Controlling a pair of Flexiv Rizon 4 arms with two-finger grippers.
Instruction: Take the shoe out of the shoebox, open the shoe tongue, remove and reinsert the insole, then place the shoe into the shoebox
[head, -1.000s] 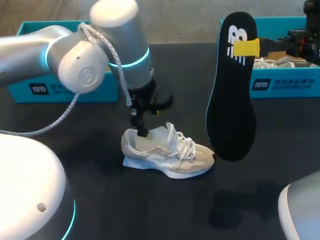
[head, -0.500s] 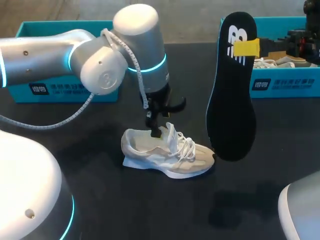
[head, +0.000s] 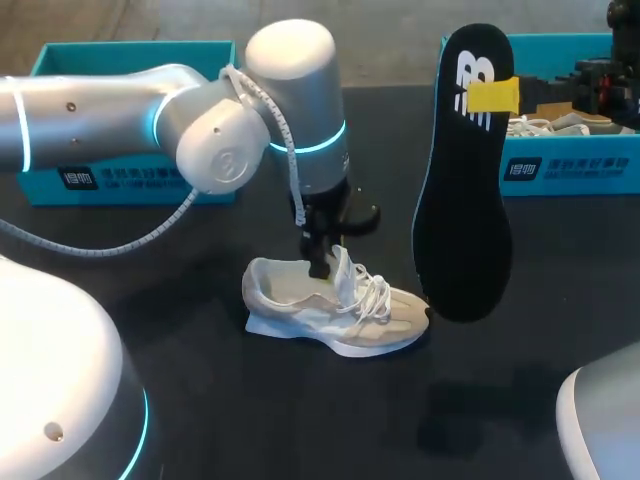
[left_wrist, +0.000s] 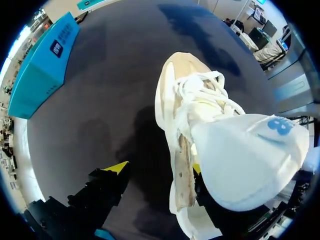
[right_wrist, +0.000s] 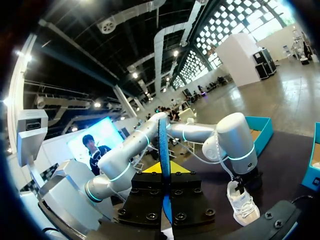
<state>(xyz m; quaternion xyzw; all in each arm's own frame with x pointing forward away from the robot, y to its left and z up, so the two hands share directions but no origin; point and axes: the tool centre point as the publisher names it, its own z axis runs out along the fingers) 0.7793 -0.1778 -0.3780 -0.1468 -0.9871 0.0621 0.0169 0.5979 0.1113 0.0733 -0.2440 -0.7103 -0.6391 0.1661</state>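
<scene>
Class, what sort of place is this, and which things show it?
Likely a robot test bench for shoe handling: a dark table carrying a teal shoebox and a sneaker, with an insole held up in the right gripper.

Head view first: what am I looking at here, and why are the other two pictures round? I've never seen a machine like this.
It is a robot with two arms at a black table. The head view looks down from above and behind it. The two round pictures come from small cameras on the wrists, looking out along the fingers.

On the table lies a pale shoe. At the far side stand two teal boxes, the left shoebox and the right shoebox.

The left gripper is down at the shoe's opening with its fingers apart. Its wrist view shows one finger outside the shoe and the tongue raised close to the camera.

The right gripper holds the black insole upright in the air, pinched between its yellow tips. Its own camera sees the insole edge-on.
</scene>
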